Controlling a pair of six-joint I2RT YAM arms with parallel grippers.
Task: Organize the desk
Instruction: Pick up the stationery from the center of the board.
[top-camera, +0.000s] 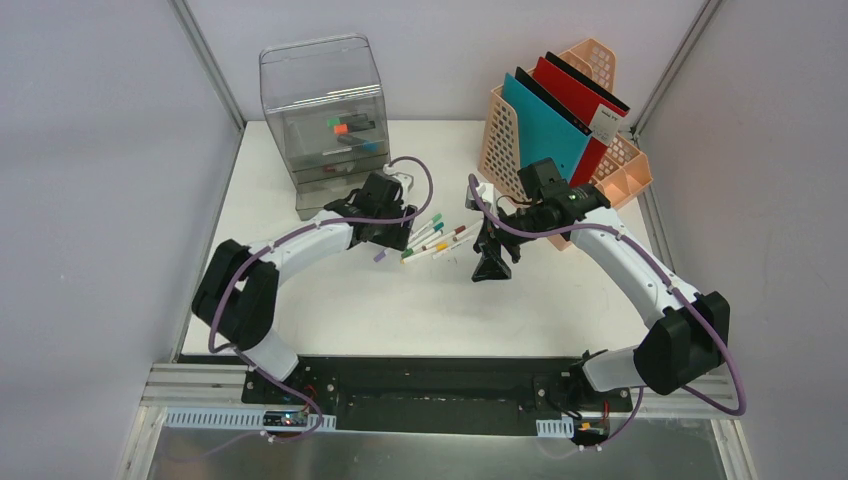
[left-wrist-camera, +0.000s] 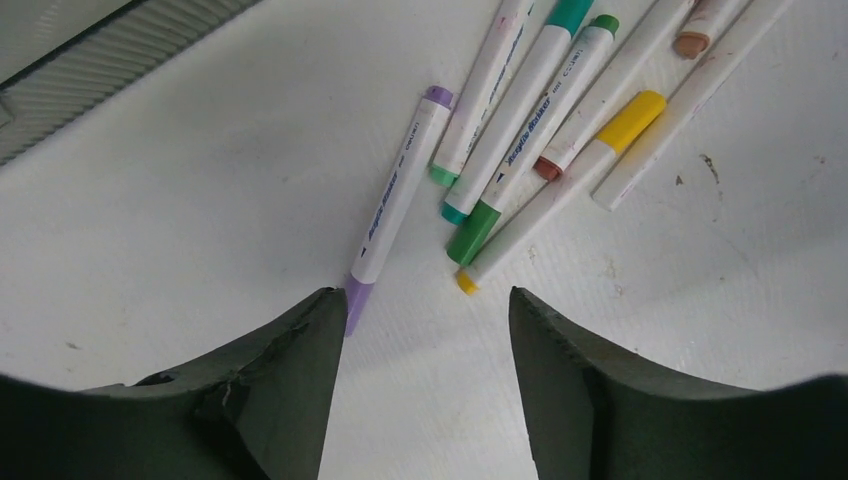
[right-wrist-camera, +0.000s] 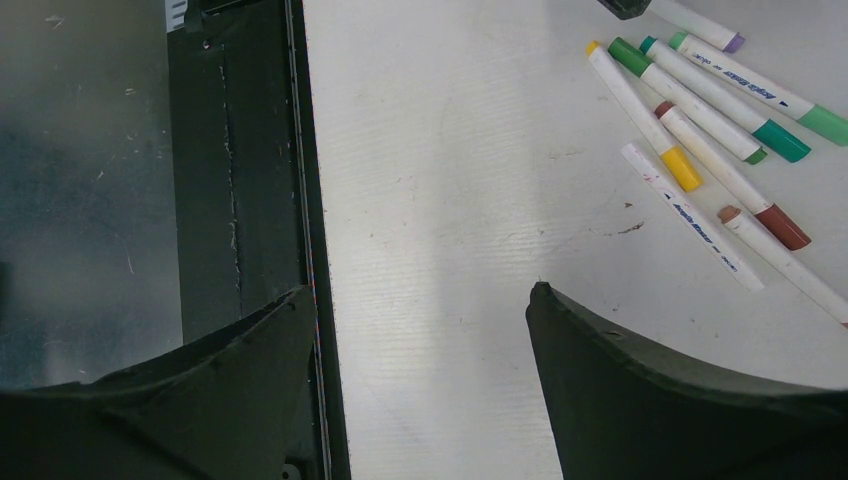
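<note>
The white desk (top-camera: 400, 300) carries a loose fan of several markers (top-camera: 435, 238) at its middle. My left gripper (top-camera: 388, 240) hangs low over their left end. In the left wrist view it (left-wrist-camera: 425, 300) is open with bare desk between its fingers, and the lower tip of a purple marker (left-wrist-camera: 395, 195) lies right against the left finger (left-wrist-camera: 300, 350). Green (left-wrist-camera: 540, 125) and yellow (left-wrist-camera: 570, 175) markers lie just ahead. My right gripper (top-camera: 492, 262) is open to the right of the markers, holding nothing. In its wrist view it (right-wrist-camera: 420, 292) points toward the desk's black rail (right-wrist-camera: 240, 150).
A clear plastic drawer unit (top-camera: 325, 120) stands at the back left. A peach file rack (top-camera: 600, 160) with teal and red folders stands at the back right, close behind the right arm. Grey walls close in both sides.
</note>
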